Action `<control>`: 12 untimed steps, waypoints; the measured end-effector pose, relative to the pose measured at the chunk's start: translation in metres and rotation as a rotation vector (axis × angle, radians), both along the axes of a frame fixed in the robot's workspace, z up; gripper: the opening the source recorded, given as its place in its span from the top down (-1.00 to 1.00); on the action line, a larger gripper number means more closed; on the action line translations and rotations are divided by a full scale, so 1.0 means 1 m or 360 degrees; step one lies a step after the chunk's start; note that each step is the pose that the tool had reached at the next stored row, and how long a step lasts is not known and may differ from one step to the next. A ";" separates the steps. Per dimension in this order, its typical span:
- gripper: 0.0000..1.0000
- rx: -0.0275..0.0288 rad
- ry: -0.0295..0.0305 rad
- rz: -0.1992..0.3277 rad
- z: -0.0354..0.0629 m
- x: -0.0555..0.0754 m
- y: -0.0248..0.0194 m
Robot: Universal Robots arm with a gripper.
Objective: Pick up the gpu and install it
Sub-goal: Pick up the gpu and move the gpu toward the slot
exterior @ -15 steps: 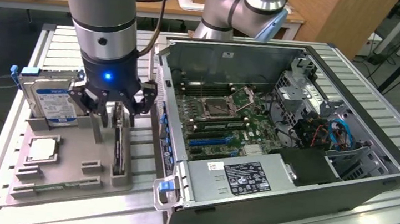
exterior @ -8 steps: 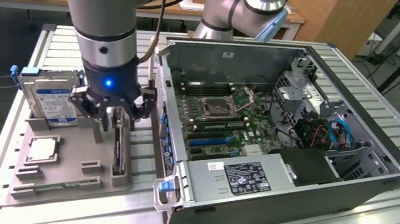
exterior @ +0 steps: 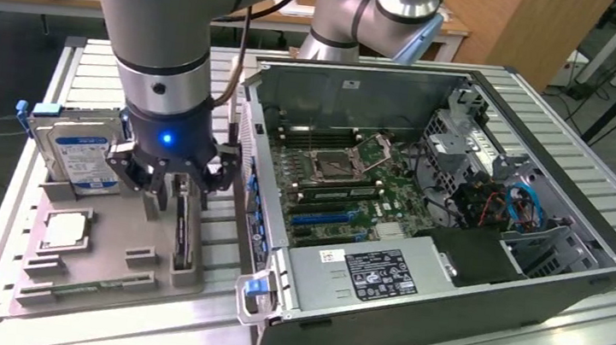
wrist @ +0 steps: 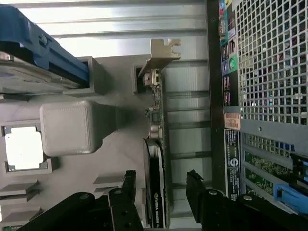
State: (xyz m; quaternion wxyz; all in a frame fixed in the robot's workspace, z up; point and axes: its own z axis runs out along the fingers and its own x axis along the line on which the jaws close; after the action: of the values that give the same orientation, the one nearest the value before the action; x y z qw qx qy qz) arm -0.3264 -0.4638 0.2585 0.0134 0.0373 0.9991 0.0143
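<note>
My claw [exterior: 176,180] hangs right over the gpu [exterior: 181,230], fingers apart and gripping nothing. The card stands on edge in a slot of the grey fixture tray [exterior: 102,275], just beside the open computer case [exterior: 427,237], on the exterior view's left of it. Seen from my wrist, its long axis runs straight through the gap between my fingers [wrist: 129,190], with the silvery bracket [wrist: 163,50] at the end away from me. One finger faces each flat side, apart from the card. The hard drive [exterior: 81,153] stands off to one side
</note>
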 end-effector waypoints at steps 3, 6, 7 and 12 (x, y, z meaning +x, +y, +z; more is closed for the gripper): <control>-0.09 -0.00037 0.00001 0.0000 -0.0009 0.000 -0.0042; -0.09 -0.00041 -0.00001 0.0000 -0.0045 0.000 -0.0068; -0.09 -0.00043 0.00000 0.0000 -0.0062 0.000 -0.0073; -0.09 -0.00043 0.00000 0.0000 -0.0144 0.000 -0.0085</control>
State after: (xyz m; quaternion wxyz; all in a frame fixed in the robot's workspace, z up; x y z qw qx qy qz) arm -0.3264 -0.4723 0.2441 0.0134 0.0373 0.9991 0.0130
